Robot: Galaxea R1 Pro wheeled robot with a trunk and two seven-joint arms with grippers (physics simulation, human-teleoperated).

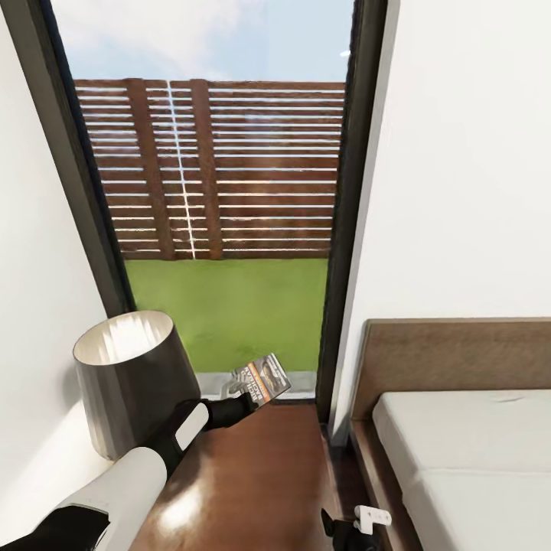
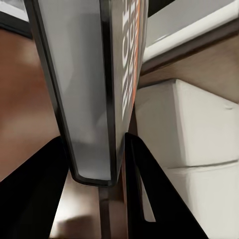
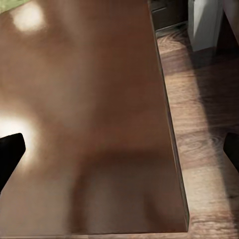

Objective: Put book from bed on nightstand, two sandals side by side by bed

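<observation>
At the left, a dark lamp shade (image 1: 130, 375) stands on the nightstand (image 1: 252, 490) near its far left corner, against the white wall. Next to it the left arm reaches forward, its left pincer (image 1: 249, 399) pinching the book (image 1: 264, 378) by one edge; the book hangs tilted in the air above the nightstand's far edge, before the window (image 1: 222, 229). In the left wrist view the fingers (image 2: 149, 194) press on either side of the book (image 2: 94, 99). To set it down well, I judge the arm should lower until the cover lies flat on bare wood clear of the lamp, and let go only then. Further right the right pincer (image 1: 360, 528) hovers off the nightstand's near right corner; its black tips sit wide apart, holding nothing. Rightmost lies the bed (image 1: 467, 459).
</observation>
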